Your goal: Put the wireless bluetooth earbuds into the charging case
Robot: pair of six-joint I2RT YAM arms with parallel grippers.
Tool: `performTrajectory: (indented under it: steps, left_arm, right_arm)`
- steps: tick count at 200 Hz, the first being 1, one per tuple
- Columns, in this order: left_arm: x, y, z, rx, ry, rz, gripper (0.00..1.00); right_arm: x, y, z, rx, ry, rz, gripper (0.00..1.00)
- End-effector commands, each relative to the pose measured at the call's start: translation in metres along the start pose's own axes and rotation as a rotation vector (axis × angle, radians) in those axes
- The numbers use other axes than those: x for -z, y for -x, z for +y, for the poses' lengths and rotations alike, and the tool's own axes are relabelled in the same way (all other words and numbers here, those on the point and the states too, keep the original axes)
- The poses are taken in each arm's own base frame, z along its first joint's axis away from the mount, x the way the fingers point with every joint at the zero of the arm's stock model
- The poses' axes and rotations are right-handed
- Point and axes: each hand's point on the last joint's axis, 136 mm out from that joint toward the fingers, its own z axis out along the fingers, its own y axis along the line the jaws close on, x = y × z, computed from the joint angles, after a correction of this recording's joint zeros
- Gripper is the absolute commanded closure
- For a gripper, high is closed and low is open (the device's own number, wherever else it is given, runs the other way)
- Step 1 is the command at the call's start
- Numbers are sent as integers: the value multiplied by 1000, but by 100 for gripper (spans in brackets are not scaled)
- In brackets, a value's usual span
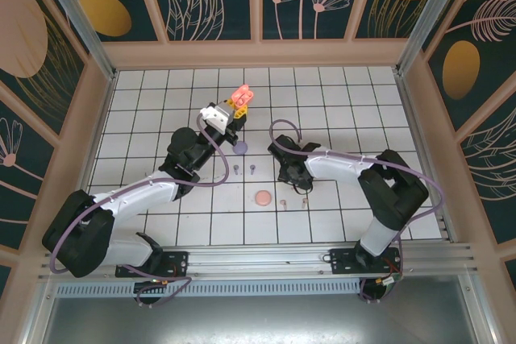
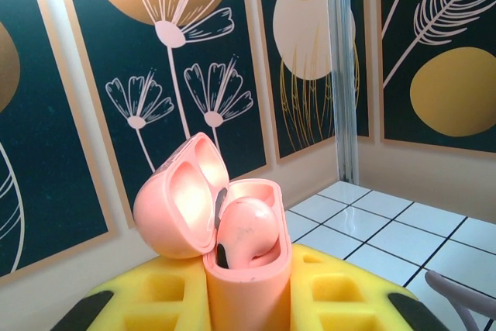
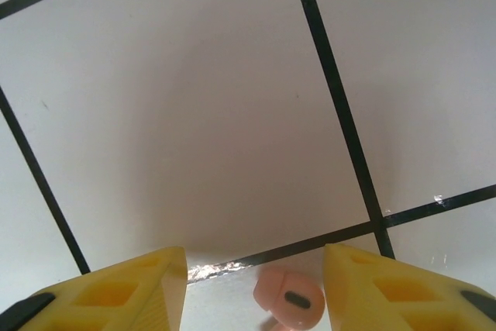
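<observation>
My left gripper [image 1: 231,109] is raised over the back middle of the tiled floor, shut on a salmon-pink charging case [image 1: 242,98]. In the left wrist view the case [image 2: 246,292] stands upright between my yellow fingers [image 2: 155,296]. Its lid [image 2: 182,207] is swung open to the left, and one pink earbud [image 2: 246,230] sits in a socket. My right gripper [image 1: 297,181] is low over the floor right of centre. Its jaws stand open on either side of a pink earbud [image 3: 291,302] lying on the tile, with a gap only on the left.
A lilac disc [image 1: 239,148] and a pink disc [image 1: 263,197] lie on the floor between the arms. Two small lilac earbuds [image 1: 236,170] [image 1: 251,169] and two pink ones [image 1: 282,202] lie near them. Painted walls enclose the floor; a metal rail [image 1: 266,259] runs along the near edge.
</observation>
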Motion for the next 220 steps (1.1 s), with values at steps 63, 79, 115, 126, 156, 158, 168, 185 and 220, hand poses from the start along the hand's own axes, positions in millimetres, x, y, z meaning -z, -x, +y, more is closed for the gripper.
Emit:
performTrajectory:
  steps: [63,79,115,126,156,158,168,185,220]
  left_arm:
    - [3,10,-4,-8,-9,-57,100]
    - [3,10,-4,-10,-10,-57,100]
    - [3,11,-4,-11,-10,-59,100]
    - [3,11,-4,-13,-11,-59,100]
    - [3,12,-4,-12,-11,-58,100]
    - [3,12,-4,-12,-11,-58,100]
    - [3,11,-4,-9,-12,-58,100]
    - [3,11,-4,-5,-13,-57,100]
    - [3,13,-4,2,-13,-62,100]
  right_arm:
    - [-8,-9,-10,-6,-89,12,62]
    - [-10,-11,-9,2,-86,18,66]
    - [-6,-9,0,103,-57,-10,73]
    - [-1,-4,5,178,-38,-34,73]
    - [13,11,12,368,-8,-114,73]
    - [14,12,14,383,-2,-118,73]
    - [19,14,21,446,31,-134,72]
    - [24,15,33,557,86,-147,71]
    - [13,9,41,709,74,-90,71]
